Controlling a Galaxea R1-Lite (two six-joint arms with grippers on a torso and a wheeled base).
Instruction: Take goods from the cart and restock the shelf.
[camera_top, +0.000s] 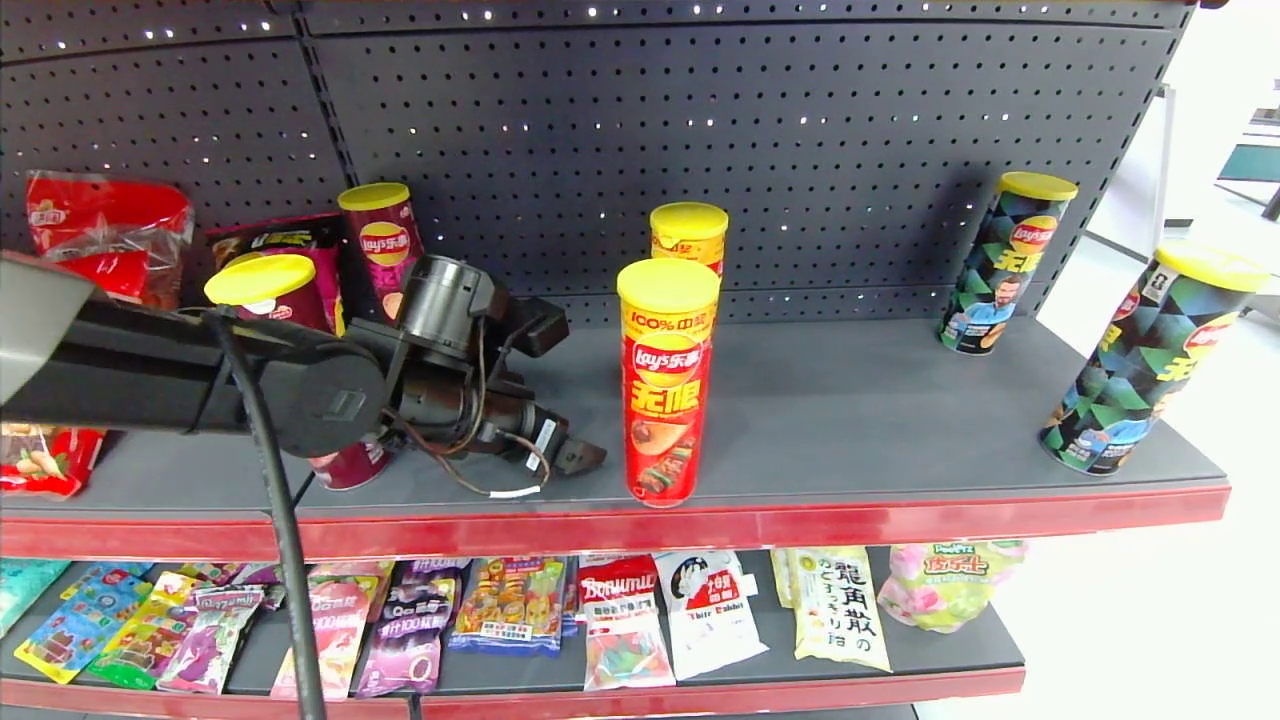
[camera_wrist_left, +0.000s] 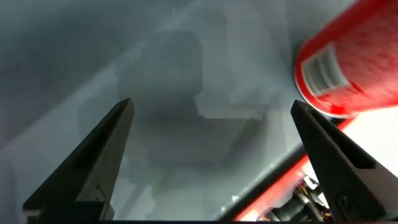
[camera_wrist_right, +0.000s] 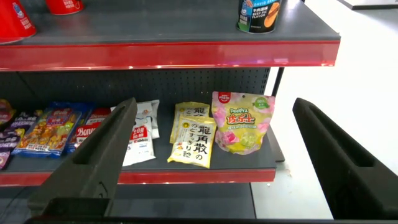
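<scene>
Left tool (camera_top: 583, 457), jaws spread and empty, hangs low over the upper shelf (camera_top: 850, 400) with the upright red chip can (camera_top: 665, 390) just beside its tips at about 2 o'clock by the front lip; the right tool (camera_wrist_right: 214, 104), also spread, looks much farther off

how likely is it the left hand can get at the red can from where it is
Probably yes. The left hand is open, low over the shelf right beside the red can, with only bare shelf between them.
</scene>
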